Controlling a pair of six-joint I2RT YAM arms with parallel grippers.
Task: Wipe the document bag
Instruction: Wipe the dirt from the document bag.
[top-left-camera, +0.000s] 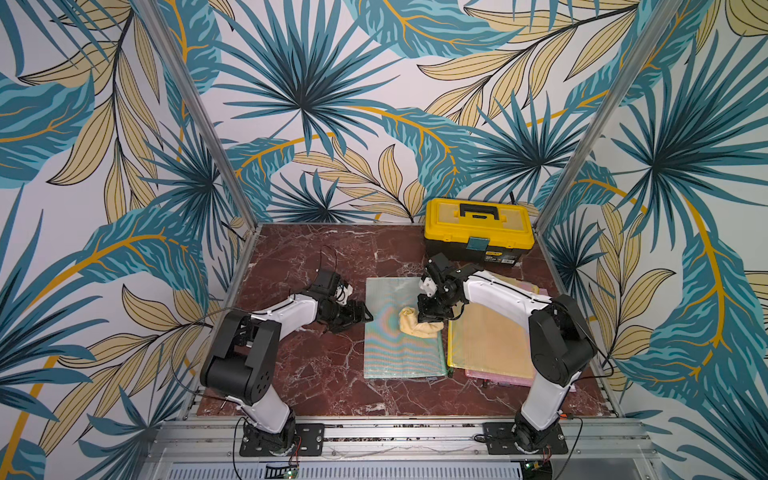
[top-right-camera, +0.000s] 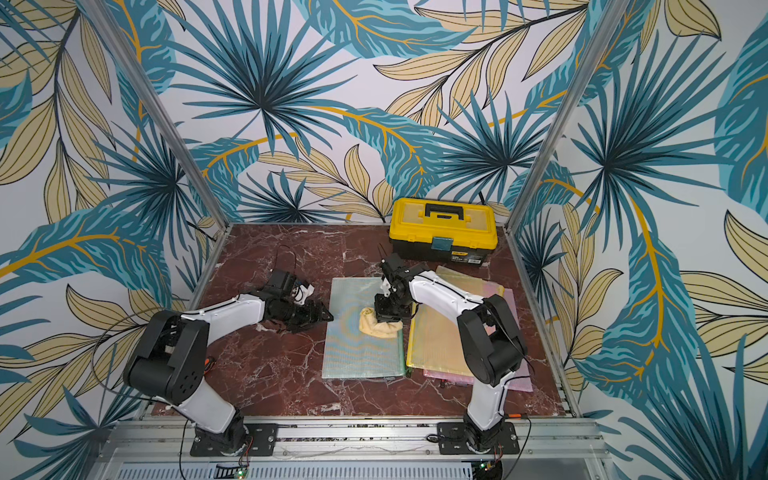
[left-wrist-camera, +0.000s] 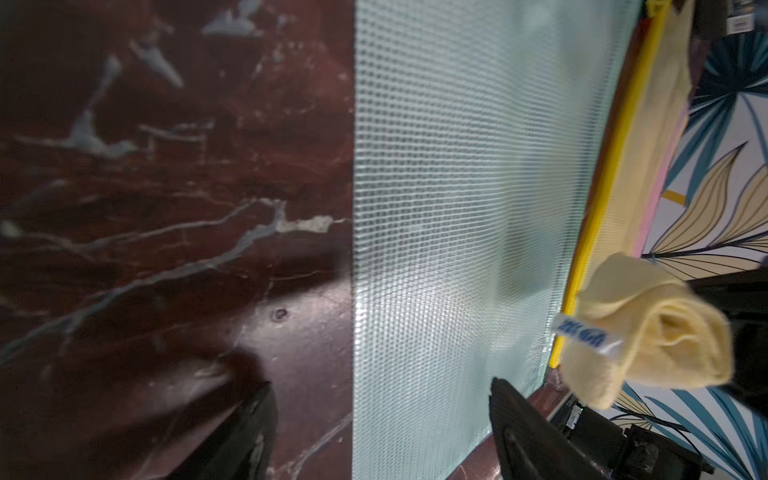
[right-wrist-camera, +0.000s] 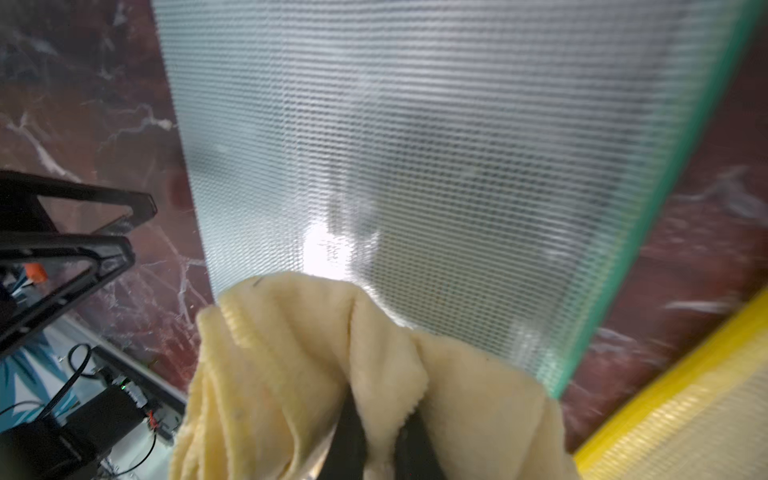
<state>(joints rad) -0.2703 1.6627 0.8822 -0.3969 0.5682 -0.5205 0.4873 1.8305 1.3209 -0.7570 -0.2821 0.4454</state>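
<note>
Red marble tabletop (top-left-camera: 311, 374), leaf-print walls (top-left-camera: 332, 104), document bag (top-left-camera: 390, 353), yellow toolbox (top-left-camera: 478, 226)

A robotics lab cell: aluminium posts (top-left-camera: 198, 112), leaf-print panels (top-left-camera: 332, 83), a marble-look tabletop (top-left-camera: 291, 374), arms (top-left-camera: 286, 309) bolted to a rail (top-left-camera: 395, 432).

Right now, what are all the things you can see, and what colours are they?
green bag: 1, pale green mesh, flat in the middle of the table
yellow bag: 1, yellow, just right of the green bag
pink bag: at least 1, pink, under the yellow bag
cloth: 1, pale yellow, bunched on the green bag
toolbox: 1, yellow and black, closed, at the back
table: 1, dark red marble
walls: white with blue and tan leaves, around the table
left gripper: 1, black, open, at the green bag's left edge
right gripper: 1, black, shut on the cloth
</note>
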